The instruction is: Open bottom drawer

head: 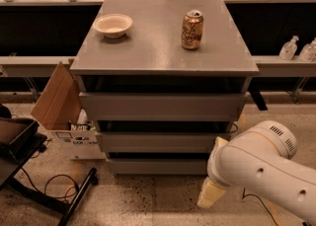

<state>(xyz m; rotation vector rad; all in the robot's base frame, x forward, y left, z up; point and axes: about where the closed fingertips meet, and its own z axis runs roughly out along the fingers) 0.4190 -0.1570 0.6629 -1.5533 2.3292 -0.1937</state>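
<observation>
The grey cabinet (163, 47) stands in the middle of the camera view with three drawer fronts stacked. The bottom drawer (158, 166) is the lowest and narrowest grey front, just above the floor, and it sits flush with no tray showing. My white arm (261, 170) comes in from the lower right. My gripper (210, 195) is the cream end piece hanging low over the floor, just in front of and below the bottom drawer's right end. It does not visibly touch the drawer.
A white bowl (113, 24) and a tan can (192, 29) stand on the cabinet top. An open cardboard box (59, 106) sits on the floor at left, beside a black stand (29, 170) with cables. Bottles (290, 48) stand on a shelf at right.
</observation>
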